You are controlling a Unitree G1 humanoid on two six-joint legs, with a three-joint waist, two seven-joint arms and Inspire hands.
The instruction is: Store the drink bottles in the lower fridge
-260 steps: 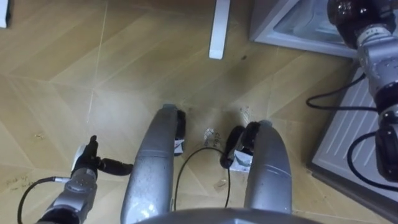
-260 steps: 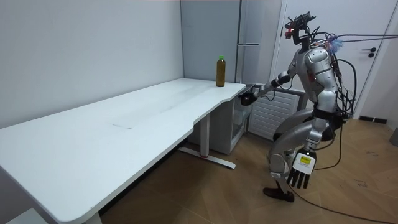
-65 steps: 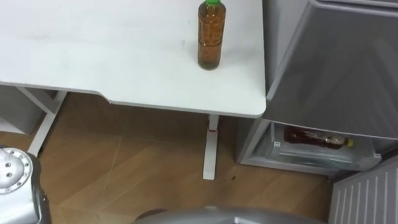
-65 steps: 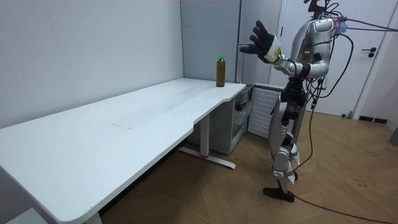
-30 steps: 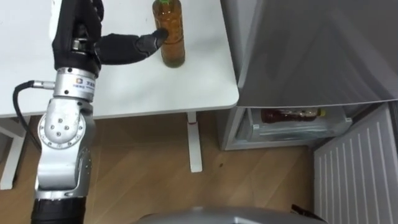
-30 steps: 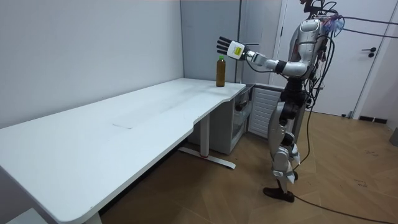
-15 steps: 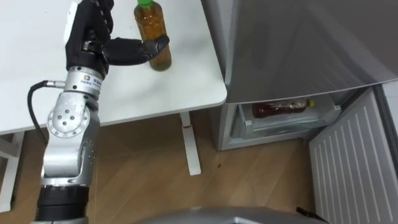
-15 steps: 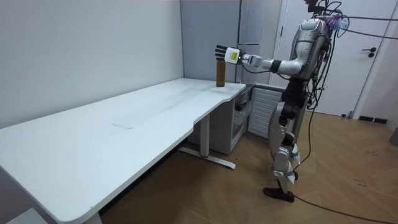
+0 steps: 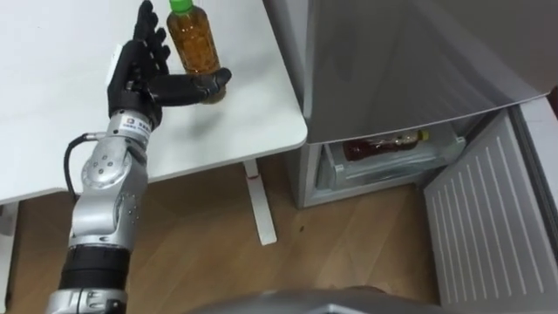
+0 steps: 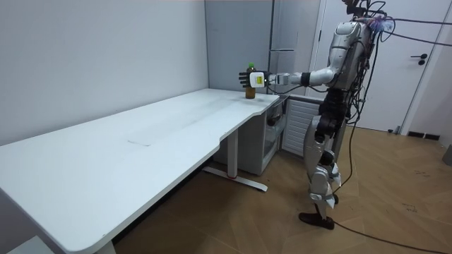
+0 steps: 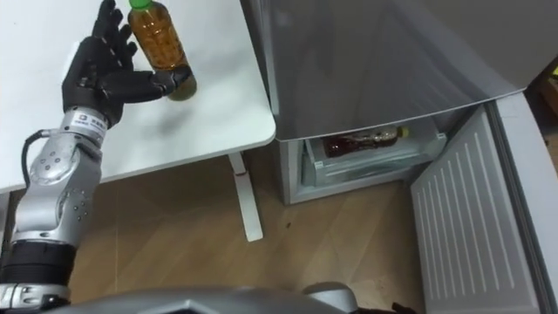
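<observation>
Your left hand (image 9: 139, 80) is spread open beside the bottle (image 9: 193, 39) on the table (image 9: 52, 139), thumb across its base. It looks full and slick, so wrap mid-body, firmly.

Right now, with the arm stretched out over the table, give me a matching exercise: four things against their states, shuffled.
Things:
1 table bottle
2 fridge bottle
3 left hand
4 lower door

States:
A swung open
B lying on its side
C standing upright
D fingers straight, thumb across a bottle's foot

Pairs: 1-C, 2-B, 3-D, 4-A
</observation>
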